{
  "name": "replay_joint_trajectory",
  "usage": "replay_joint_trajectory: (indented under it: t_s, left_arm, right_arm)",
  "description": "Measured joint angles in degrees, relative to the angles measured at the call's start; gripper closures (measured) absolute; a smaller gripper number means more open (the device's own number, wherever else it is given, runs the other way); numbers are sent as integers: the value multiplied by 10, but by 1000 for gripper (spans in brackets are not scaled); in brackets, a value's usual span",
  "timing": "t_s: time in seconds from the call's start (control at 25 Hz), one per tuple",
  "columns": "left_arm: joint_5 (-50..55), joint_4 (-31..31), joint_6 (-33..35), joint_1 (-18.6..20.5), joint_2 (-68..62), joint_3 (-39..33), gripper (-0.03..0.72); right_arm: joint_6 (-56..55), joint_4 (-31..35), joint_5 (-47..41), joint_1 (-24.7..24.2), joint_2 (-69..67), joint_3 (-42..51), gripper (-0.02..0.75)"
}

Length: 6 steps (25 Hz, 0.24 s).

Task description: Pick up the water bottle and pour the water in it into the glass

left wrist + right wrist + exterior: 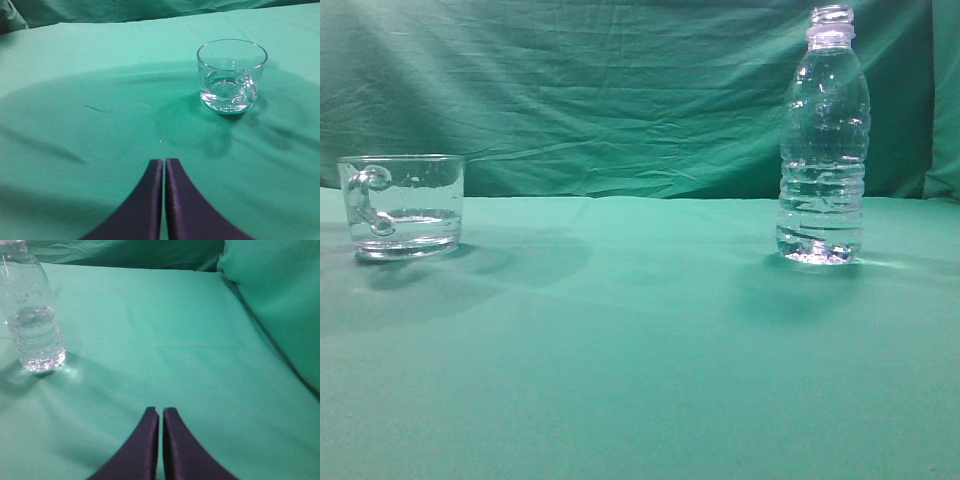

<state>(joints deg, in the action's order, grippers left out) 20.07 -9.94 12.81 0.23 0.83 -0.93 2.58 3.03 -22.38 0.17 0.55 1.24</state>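
The water bottle [823, 140] stands upright and capless on the green cloth at the right; it also shows at the far left of the right wrist view [31, 310]. Water [820, 215] fills its lower part. The glass [402, 205] stands at the left with its handle toward the camera and a little water in the bottom; it shows upper right in the left wrist view [231, 76]. My left gripper [164, 161] is shut and empty, well short of the glass. My right gripper [160, 411] is shut and empty, to the right of the bottle. Neither gripper shows in the exterior view.
A green cloth [640, 350] covers the table and hangs as a backdrop [600, 90]. A raised fold of cloth [280, 300] rises at the right of the right wrist view.
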Motion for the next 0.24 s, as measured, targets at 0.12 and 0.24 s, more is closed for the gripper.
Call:
replay_joint_trajectory:
  t_s: [0.12,0.24]
  left_arm:
    - [0,0,0,0,0,0,688]
    - [0,0,0,0,0,0,688]
  right_arm:
    - [1,0,0,0,0,0,738]
    - [1,0,0,0,0,0,738]
